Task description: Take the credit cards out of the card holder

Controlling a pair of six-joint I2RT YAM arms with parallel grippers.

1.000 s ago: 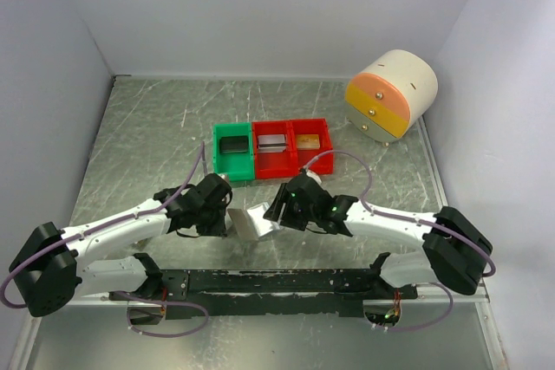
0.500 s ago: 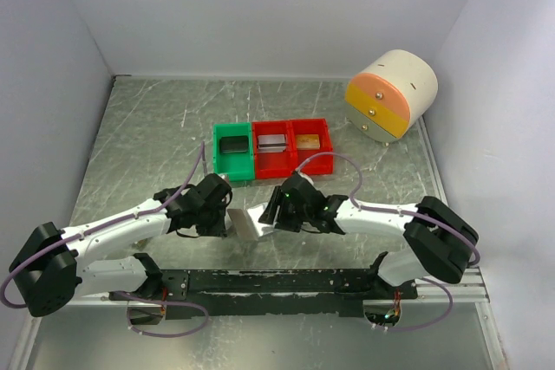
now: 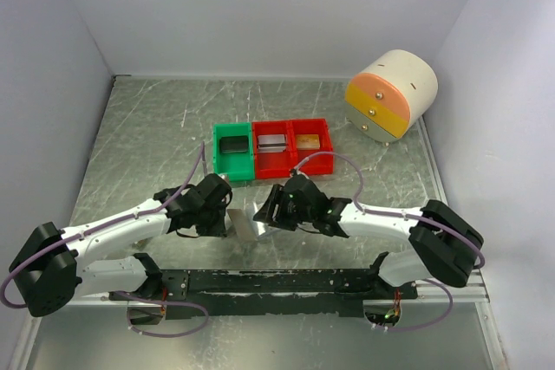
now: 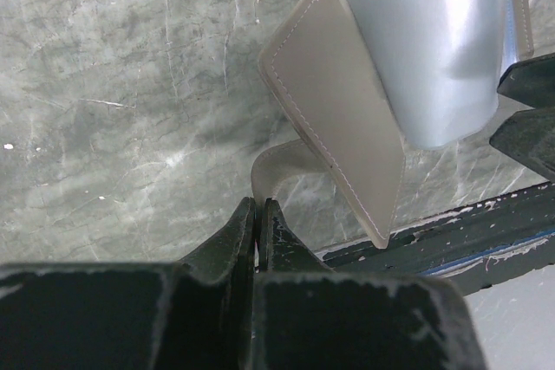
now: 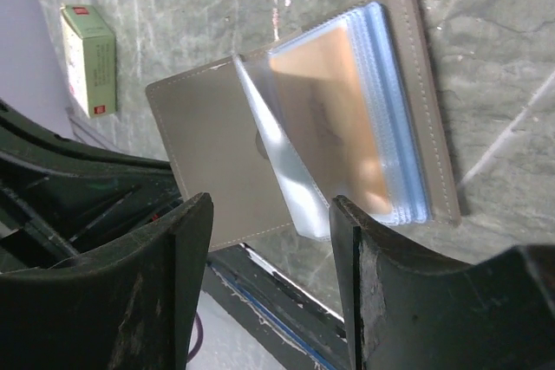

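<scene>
A: Left hand first, what's it doing?

B: The left gripper has its fingers pressed together, pinching a thin grey tab that curls out of the card holder. The holder sits just past the fingertips, up and to their right in the wrist view, on the marbled table.

A: And the right?

B: The right gripper has its fingers spread with nothing between them. The holder shows through the gap just beyond the tips. Can't tell whether they touch it.

A: How does the holder look?

B: It's open, with two grey panels and pale stitching along the edges. A stack of pale blue see-through sleeves is fanned on the panel nearer to the right fingers, and one sleeve is lifted toward the fold. An orange-tan credit card sits inside the sleeves and shows through the plastic.

A: Anything farther out?

B: A small pale box with a red mark is beyond the holder, off the right gripper's left finger. From above, a green bin and two red bins lie past both grippers.
</scene>
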